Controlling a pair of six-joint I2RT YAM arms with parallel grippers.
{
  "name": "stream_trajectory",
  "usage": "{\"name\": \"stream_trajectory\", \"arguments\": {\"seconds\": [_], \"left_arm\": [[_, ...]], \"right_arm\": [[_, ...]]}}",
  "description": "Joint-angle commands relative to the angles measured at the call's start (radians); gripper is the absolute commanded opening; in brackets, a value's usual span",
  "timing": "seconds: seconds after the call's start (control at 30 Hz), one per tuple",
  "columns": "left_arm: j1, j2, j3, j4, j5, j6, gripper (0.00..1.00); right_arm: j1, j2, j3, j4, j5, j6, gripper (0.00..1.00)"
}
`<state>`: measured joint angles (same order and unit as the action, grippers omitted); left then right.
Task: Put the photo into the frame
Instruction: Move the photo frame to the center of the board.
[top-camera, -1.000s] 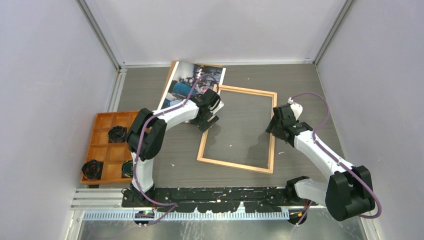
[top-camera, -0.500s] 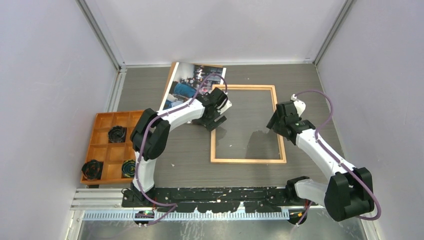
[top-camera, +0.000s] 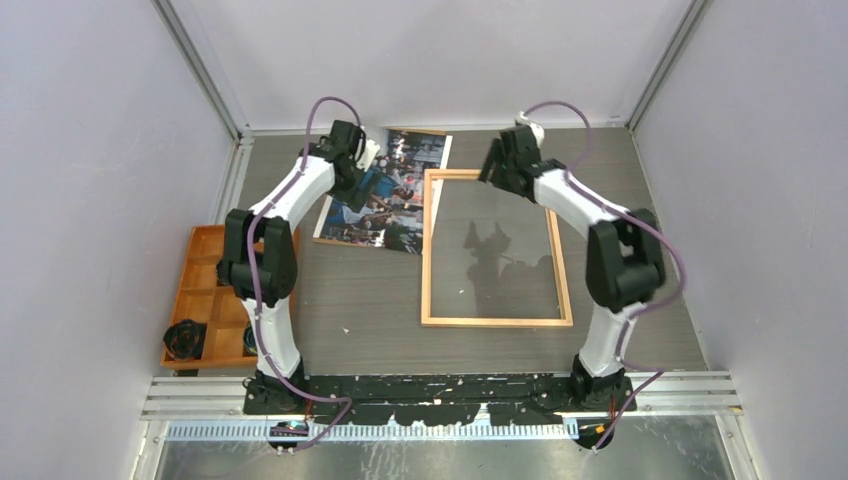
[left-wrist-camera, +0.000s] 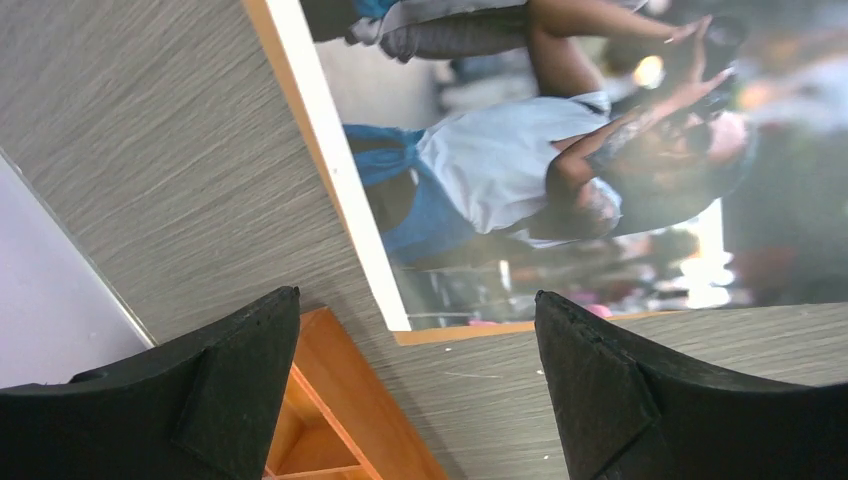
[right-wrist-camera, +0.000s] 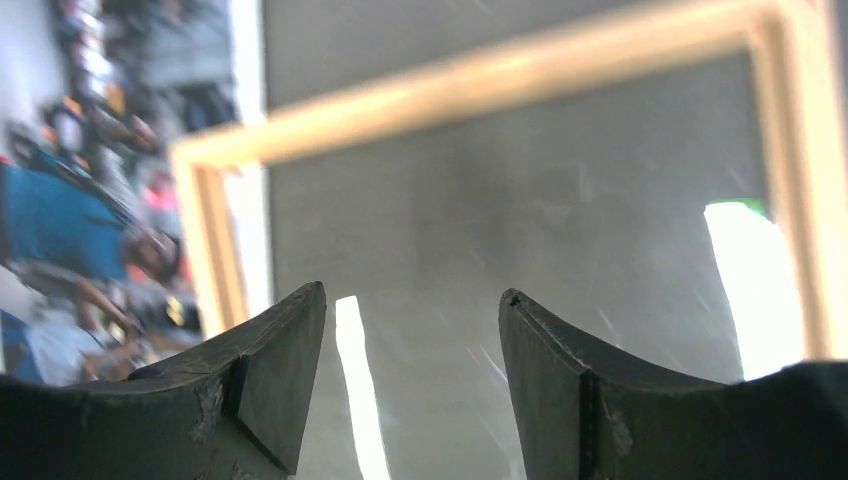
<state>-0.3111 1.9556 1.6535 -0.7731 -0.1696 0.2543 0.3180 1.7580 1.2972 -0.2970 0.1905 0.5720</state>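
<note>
My left claw (left-wrist-camera: 417, 298) is wide and empty above the left edge of the colourful crowd-scene paper print (top-camera: 385, 195). My right claw (right-wrist-camera: 412, 292) has its jaws apart with nothing between them, over the middle of the far strip of the thin light-orange wooden frame (top-camera: 497, 322). A second ago both were at the frame's sides, mid-tabletop (top-camera: 620, 200). Since then they've swung toward the far edge. The frame now lies squared, with the print uncovered just beside its left strip. I judge the print ready for pickup.

We list, on the counter (top-camera: 380, 290): the frame (top-camera: 497, 322), flat, right of centre. The photo (top-camera: 385, 195) lies flat just beside the frame's left strip, toward the back. A compartment tray (top-camera: 205, 292) sits at the near left, well apart from the frame but close to the photo.
</note>
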Motion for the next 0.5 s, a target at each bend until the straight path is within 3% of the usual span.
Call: {"name": "stream_trajectory", "arguments": {"seconds": [0.0, 0.2, 0.47], "left_arm": [[0.027, 0.009, 0.008, -0.013, 0.01, 0.036, 0.89], [0.063, -0.03, -0.061, 0.012, 0.028, 0.048, 0.9], [0.086, -0.019, -0.088, 0.026, 0.027, 0.054, 0.91]], "right_arm": [[0.028, 0.243, 0.352, 0.055, -0.059, -0.109, 0.69], [0.028, 0.549, 0.74, -0.023, -0.068, -0.162, 0.69], [0.017, 0.699, 0.824, -0.005, -0.1, -0.159, 0.67]]}}
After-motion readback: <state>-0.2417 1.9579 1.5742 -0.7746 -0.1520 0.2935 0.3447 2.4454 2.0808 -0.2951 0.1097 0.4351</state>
